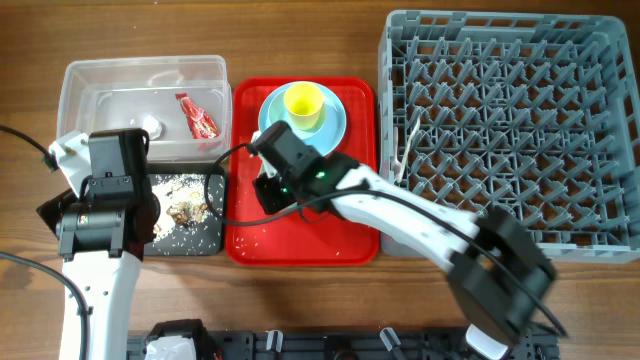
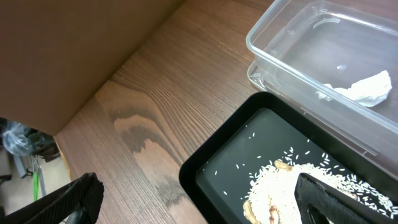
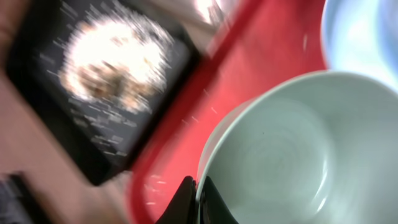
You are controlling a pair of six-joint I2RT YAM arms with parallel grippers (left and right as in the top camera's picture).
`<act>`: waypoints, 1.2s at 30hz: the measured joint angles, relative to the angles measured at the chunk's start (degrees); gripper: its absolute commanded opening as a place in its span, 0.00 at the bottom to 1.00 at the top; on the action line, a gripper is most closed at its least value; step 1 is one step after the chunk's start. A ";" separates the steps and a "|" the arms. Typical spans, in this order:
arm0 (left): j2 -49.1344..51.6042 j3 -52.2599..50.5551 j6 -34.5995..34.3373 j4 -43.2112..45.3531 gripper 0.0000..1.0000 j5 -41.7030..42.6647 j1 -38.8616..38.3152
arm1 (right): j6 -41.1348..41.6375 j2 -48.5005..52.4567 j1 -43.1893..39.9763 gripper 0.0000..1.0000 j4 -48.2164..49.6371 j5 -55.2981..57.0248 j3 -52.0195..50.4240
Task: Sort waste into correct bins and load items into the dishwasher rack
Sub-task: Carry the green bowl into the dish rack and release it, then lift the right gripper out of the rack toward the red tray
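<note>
The right gripper is pinching the rim of the pale blue-green bowl over the red tray, beside the light blue plate. The left gripper is hovering with its 2 fingers spread wide above the black tray holding food scraps.

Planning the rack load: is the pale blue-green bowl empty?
Empty: the blurred right wrist view shows the pale blue-green bowl with a bare inside, no food.

Wood-grain table, plain brown panel alongside
</note>
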 measured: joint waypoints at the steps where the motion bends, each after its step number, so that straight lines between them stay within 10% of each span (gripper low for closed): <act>1: 0.00 0.00 0.00 -0.02 1.00 0.00 0.00 | -0.02 -4.35 -0.76 0.04 0.02 -0.24 -0.04; 9: 0.00 0.00 0.00 -0.04 1.00 -0.02 0.00 | 0.17 -28.15 -36.35 0.04 4.52 -22.05 -0.02; 15: 0.09 0.00 0.20 -0.04 1.00 -0.17 0.00 | 8.94 -9.92 -58.82 0.04 32.30 -57.42 -0.42; 23: 0.07 0.00 0.20 -0.11 1.00 -0.42 0.00 | 33.44 19.82 -63.95 0.05 71.12 -68.61 -0.57; 29: 0.07 0.00 0.20 -0.15 1.00 -0.42 0.00 | 41.86 25.16 -70.10 0.65 81.33 -71.12 -0.68; 33: 0.07 0.00 0.20 -0.13 1.00 -0.42 0.00 | 66.05 25.07 -76.59 0.66 115.62 -74.03 -0.52; 36: 0.07 0.00 0.20 -0.15 1.00 -0.42 0.00 | 79.73 24.92 -81.42 0.65 116.41 -76.04 -0.46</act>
